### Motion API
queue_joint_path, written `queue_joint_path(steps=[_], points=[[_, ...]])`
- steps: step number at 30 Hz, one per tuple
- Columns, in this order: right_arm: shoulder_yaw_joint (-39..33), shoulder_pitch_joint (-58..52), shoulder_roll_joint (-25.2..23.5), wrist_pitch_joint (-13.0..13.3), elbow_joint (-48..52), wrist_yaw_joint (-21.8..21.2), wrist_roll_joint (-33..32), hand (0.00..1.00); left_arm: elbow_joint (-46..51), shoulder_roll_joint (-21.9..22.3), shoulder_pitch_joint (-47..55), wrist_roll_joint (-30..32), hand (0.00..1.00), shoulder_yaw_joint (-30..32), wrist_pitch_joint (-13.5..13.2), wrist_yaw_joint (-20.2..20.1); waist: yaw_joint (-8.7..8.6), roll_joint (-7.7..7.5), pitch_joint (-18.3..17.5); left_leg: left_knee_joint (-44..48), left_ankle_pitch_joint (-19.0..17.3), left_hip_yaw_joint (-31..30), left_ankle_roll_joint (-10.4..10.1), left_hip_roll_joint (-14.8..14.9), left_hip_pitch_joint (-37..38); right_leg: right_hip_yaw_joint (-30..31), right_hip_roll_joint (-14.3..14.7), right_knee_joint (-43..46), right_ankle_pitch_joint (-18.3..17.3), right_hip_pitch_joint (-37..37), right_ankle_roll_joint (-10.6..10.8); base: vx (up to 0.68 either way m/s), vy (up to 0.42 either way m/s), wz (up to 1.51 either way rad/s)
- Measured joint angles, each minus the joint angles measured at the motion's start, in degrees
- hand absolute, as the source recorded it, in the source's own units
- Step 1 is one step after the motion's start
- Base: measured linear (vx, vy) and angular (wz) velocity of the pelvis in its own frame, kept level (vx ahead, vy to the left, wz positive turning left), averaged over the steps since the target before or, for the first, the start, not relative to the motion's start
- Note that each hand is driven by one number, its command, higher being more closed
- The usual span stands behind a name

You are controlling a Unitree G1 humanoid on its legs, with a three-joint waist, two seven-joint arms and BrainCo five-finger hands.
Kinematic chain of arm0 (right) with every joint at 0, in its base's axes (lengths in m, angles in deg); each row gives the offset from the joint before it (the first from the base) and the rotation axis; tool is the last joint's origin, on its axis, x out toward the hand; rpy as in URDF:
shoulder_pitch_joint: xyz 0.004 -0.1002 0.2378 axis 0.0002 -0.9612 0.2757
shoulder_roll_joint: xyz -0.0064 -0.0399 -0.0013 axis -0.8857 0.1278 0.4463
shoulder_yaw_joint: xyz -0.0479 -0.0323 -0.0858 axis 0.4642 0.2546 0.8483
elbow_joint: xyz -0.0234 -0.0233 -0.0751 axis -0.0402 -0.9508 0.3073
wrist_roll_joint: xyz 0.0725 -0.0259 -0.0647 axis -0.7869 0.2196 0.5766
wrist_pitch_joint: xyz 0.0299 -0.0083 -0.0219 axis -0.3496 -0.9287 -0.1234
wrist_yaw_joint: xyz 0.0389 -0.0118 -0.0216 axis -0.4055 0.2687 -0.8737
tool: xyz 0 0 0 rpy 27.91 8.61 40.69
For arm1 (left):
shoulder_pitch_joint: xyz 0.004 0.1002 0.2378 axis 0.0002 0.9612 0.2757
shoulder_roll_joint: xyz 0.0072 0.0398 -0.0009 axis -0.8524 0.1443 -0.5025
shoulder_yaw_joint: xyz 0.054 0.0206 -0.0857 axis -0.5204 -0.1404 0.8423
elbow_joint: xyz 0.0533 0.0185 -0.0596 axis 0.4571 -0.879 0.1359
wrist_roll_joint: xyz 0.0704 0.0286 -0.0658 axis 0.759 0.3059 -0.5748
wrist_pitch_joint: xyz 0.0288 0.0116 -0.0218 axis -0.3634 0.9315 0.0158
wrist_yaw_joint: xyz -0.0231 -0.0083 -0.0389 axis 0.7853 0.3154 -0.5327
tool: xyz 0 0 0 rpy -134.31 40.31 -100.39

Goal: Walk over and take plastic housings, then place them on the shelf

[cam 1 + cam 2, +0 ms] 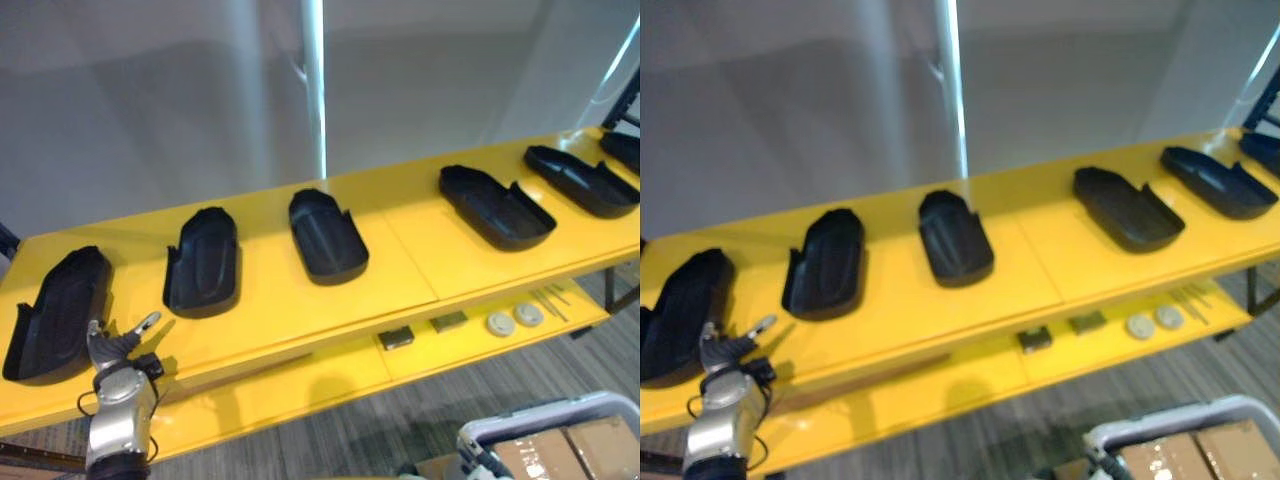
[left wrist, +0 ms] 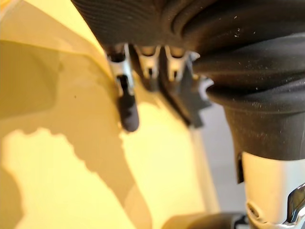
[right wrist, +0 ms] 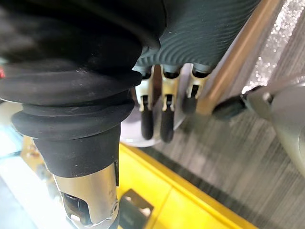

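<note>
**A:** Our left hand [image 1: 115, 350] hangs at the front lip of the shelf [image 1: 300, 300], fingers [image 2: 127, 107] straight and loose, nothing in them. Our right hand [image 3: 164, 119] is much the same, with slack, empty fingers down by the shelf's edge, above the floor.

**B:** And the housings [image 1: 328, 232]?

**A:** They're all lying in a row along the top tier, well spaced. The end housing [image 1: 60, 310] sits just beside our left hand.

**B:** What worries us here?

**A:** Sliding, mostly. The yellow top looks smooth and glossy, and these look like light shells of thin black moulded plastic. They're rounded at one end, with low walls and a hollow middle. If we brush the end housing with a stray finger, we reckon it skates towards the shelf's end.

**B:** And gripping one?

**A:** We'd guess those thin walls flex. If we pinch one rim only, the shell may tip or twist out.

**B:** Anything lower down?

**A:** The pale discs [image 1: 515, 318] and small blocks [image 1: 397, 338] lie loose on the lower tier. If our arm swings low, we could sweep them off.
</note>
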Motion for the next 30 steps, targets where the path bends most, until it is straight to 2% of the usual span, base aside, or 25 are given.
queue_joint_path(steps=[7,9,11,12,14,15,16,17,19,22,23,25,26,30], points=[[0.0,0.0,0.0,-0.3,0.0,0.5,0.0,0.00,-0.5,0.0,-0.1,0.1,0.00,0.0,-0.5,1.3,-0.01,-0.10,0.1,-0.1,0.0,0.1,0.0,0.0,0.2,0.0,0.0,0.0,0.0,0.1,0.0,0.00,0.000,-0.01],[0.0,-0.1,-0.1,-0.4,0.0,0.5,0.0,0.00,-0.5,0.0,0.0,0.0,0.00,0.0,-2.3,1.2,-0.02,-0.27,0.3,-0.3,0.0,0.3,0.0,0.0,0.7,0.1,0.0,0.0,0.0,0.3,0.0,0.00,0.000,-0.04],[0.0,-0.6,-0.3,-0.4,0.0,0.6,0.1,0.00,0.6,0.2,-0.1,-0.1,0.00,-0.1,-6.3,0.9,-0.02,-0.44,0.2,-0.4,0.0,0.3,0.0,0.0,0.7,0.1,0.0,0.0,0.0,0.3,0.0,0.00,0.000,0.00],[-0.1,-0.8,-0.4,-0.4,0.0,0.5,0.1,0.00,1.9,0.5,0.0,0.0,0.00,-0.1,-7.2,0.9,0.03,-0.50,0.2,-0.4,0.0,0.3,0.0,0.0,0.7,0.1,0.0,0.0,0.0,0.3,0.0,0.00,0.000,0.00],[-0.9,-1.1,-0.8,-0.4,-0.1,0.5,0.3,0.00,7.8,1.4,0.0,0.0,0.00,-0.1,-10.5,1.1,0.13,-0.62,0.3,-0.4,0.0,0.3,0.0,0.0,0.5,0.1,0.0,0.0,0.0,0.2,0.0,0.00,0.000,0.00],[-1.0,-1.3,-1.0,-0.4,-0.2,0.5,0.3,0.00,12.2,2.2,0.0,0.1,0.00,-0.2,-13.7,1.3,0.19,-0.59,0.3,-0.4,0.0,0.3,0.0,-0.1,0.5,0.1,0.0,0.1,0.0,0.1,0.0,0.00,0.000,0.00],[-1.2,-1.3,-1.1,-0.4,-0.5,0.5,0.2,0.00,16.2,3.0,-0.1,0.5,0.00,-0.2,-17.1,2.2,0.18,-0.44,0.4,-0.4,0.0,0.3,0.0,-0.1,0.4,0.1,0.0,0.4,0.0,0.1,0.0,0.00,0.000,0.00],[-1.3,-1.3,-1.2,-0.4,-0.9,0.5,0.2,0.00,17.8,3.5,-0.3,1.3,0.00,-0.2,-18.8,3.0,0.17,-0.37,0.4,-0.3,0.0,0.3,0.0,-0.1,0.4,0.1,-0.1,0.5,0.0,0.1,0.0,0.00,0.000,0.00],[-1.8,-1.7,-1.5,-0.4,-2.1,0.5,0.2,0.00,22.2,5.6,-2.0,3.6,0.00,-0.2,-24.8,6.4,0.17,-0.18,0.3,-0.1,0.1,0.2,0.0,-0.1,0.1,0.1,-0.1,0.5,0.0,0.0,0.0,0.00,0.000,0.02],[-2.1,-1.9,-2.1,-0.2,-3.1,0.5,0.2,0.00,25.6,6.8,-2.8,6.8,0.00,-0.1,-29.7,11.7,0.16,-0.01,0.2,0.3,0.1,0.0,0.0,0.0,-0.4,0.1,0.0,0.5,0.0,-0.1,0.0,0.00,0.000,0.03],[-2.1,-1.8,-2.0,-0.2,-3.1,0.6,0.2,0.00,26.7,7.2,-2.8,6.9,0.00,0.0,-30.0,14.1,0.19,0.06,0.1,0.4,0.1,0.0,0.0,0.0,-0.4,0.1,0.0,0.5,0.0,-0.1,0.0,0.00,0.000,0.00],[-2.1,-1.8,-2.1,-0.2,-3.1,0.7,0.2,0.00,27.3,7.9,-2.8,6.9,0.00,0.1,-30.2,16.4,0.27,0.03,0.1,0.5,0.1,0.0,0.0,0.0,-0.4,0.1,0.0,0.5,0.0,0.0,0.0,0.00,0.000,0.00],[-2.0,-1.8,-2.1,-0.3,-3.2,0.9,0.2,0.00,27.3,8.1,-2.8,6.6,0.00,0.8,-29.2,19.7,0.38,0.01,0.0,0.6,0.1,0.0,0.0,0.0,-0.4,0.1,0.0,0.5,0.0,0.0,0.0,0.00,0.000,0.00],[-1.7,-2.0,-2.1,-0.5,-3.2,1.6,0.4,0.00,27.1,10.4,-2.7,5.0,0.00,5.1,-27.0,26.5,0.52,-0.22,-0.3,0.7,0.1,0.0,0.0,0.0,-0.5,0.0,0.0,0.5,0.1,0.1,0.0,0.00,0.000,0.00]])
